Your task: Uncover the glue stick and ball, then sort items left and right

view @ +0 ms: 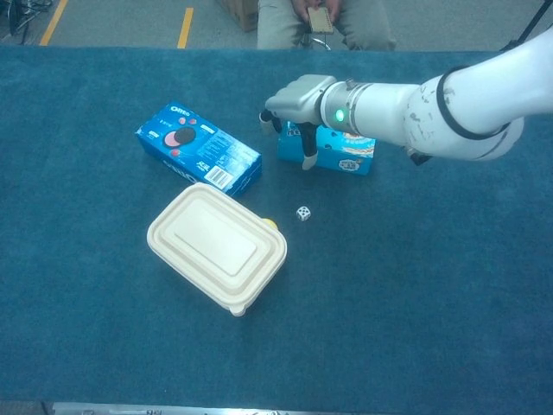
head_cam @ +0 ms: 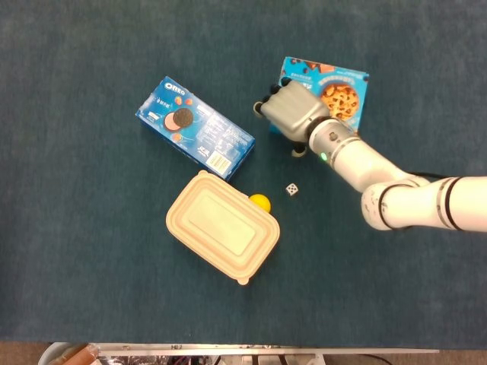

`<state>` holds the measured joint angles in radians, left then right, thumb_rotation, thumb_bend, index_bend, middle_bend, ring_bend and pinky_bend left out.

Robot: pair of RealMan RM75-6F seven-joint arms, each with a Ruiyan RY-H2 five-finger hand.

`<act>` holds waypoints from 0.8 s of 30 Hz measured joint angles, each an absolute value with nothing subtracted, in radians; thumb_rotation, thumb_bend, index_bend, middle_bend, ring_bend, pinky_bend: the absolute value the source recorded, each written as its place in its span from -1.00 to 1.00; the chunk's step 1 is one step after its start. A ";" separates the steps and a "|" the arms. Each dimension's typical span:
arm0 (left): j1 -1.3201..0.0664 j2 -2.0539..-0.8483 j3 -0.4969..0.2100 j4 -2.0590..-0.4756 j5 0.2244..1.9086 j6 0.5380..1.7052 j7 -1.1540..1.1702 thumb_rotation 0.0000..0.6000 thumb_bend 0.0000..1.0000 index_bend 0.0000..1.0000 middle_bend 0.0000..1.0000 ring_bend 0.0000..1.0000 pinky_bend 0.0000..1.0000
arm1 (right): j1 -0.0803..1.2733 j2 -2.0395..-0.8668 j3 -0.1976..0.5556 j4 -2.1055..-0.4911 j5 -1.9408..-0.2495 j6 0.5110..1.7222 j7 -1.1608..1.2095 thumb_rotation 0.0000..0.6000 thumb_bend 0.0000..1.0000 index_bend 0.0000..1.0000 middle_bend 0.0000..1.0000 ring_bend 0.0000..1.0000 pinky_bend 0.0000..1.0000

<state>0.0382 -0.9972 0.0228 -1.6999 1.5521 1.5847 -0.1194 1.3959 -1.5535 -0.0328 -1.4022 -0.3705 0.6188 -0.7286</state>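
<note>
The right hand [head_cam: 290, 112] sits over the cookie box [head_cam: 338, 85], at its left edge; whether its curled fingers grip the box, I cannot tell. The ball [head_cam: 260, 202] (half under the lid [head_cam: 222, 226]) lies at the hand's 7 o'clock, well apart.

matt dark-blue cloth table cover [head_cam: 91, 251]; smooth matt beige plastic lidded container [head_cam: 223, 226]; two glossy printed blue cardboard boxes: oreo box [head_cam: 194, 127], cookie box [head_cam: 342, 85]; satin grey metal-look right hand [head_cam: 289, 109].

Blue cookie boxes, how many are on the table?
2: the blue Oreo box at the left, and the blue chocolate-chip cookie box under the right hand. None seem hidden.
</note>
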 measured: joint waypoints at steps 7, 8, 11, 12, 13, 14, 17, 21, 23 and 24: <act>0.035 -1.001 0.023 -1.697 1.561 1.580 -0.121 1.00 -0.30 -0.46 -0.71 -0.93 -0.91 | 1.380 -1.477 -0.078 -1.477 -0.393 0.648 -0.709 1.00 -1.00 -0.47 -0.39 -0.65 -0.69; 0.035 -1.002 0.024 -1.697 1.563 1.580 -0.121 1.00 -0.30 -0.46 -0.71 -0.93 -0.91 | 1.372 -1.459 -0.087 -1.496 -0.403 0.654 -0.704 1.00 -1.00 -0.47 -0.39 -0.65 -0.69; 0.035 -1.003 0.025 -1.697 1.566 1.578 -0.122 1.00 -0.30 -0.46 -0.71 -0.93 -0.91 | 1.348 -1.411 -0.112 -1.546 -0.435 0.671 -0.688 1.00 -1.00 -0.47 -0.39 -0.65 -0.69; 0.034 -1.004 0.025 -1.697 1.565 1.577 -0.122 1.00 -0.30 -0.46 -0.71 -0.93 -0.91 | 1.340 -1.397 -0.120 -1.560 -0.447 0.676 -0.683 1.00 -1.00 -0.47 -0.39 -0.65 -0.69; 0.034 -1.004 0.025 -1.697 1.564 1.575 -0.122 1.00 -0.30 -0.46 -0.71 -0.93 -0.91 | 1.332 -1.384 -0.126 -1.573 -0.459 0.681 -0.678 1.00 -1.00 -0.47 -0.39 -0.65 -0.69; 0.032 -1.004 0.024 -1.697 1.563 1.572 -0.122 1.00 -0.30 -0.46 -0.71 -0.93 -0.91 | 1.323 -1.369 -0.132 -1.590 -0.473 0.687 -0.670 1.00 -1.00 -0.47 -0.39 -0.65 -0.69; 0.029 -1.004 0.024 -1.700 1.567 1.569 -0.121 1.00 -0.30 -0.46 -0.71 -0.93 -0.91 | 1.307 -1.341 -0.132 -1.629 -0.513 0.704 -0.650 1.00 -1.00 -0.47 -0.39 -0.65 -0.69; 0.030 -1.001 0.024 -1.708 1.575 1.577 -0.115 1.00 -0.30 -0.46 -0.71 -0.93 -0.91 | 1.289 -1.320 -0.110 -1.679 -0.585 0.725 -0.619 1.00 -1.00 -0.47 -0.39 -0.65 -0.69; 0.033 -0.999 0.024 -1.710 1.575 1.581 -0.114 1.00 -0.30 -0.46 -0.71 -0.93 -0.91 | 1.280 -1.314 -0.092 -1.705 -0.631 0.731 -0.598 1.00 -1.00 -0.47 -0.39 -0.65 -0.69; 0.036 -0.997 0.025 -1.711 1.575 1.585 -0.114 1.00 -0.30 -0.46 -0.71 -0.93 -0.91 | 1.277 -1.312 -0.083 -1.715 -0.652 0.732 -0.589 1.00 -1.00 -0.47 -0.39 -0.65 -0.69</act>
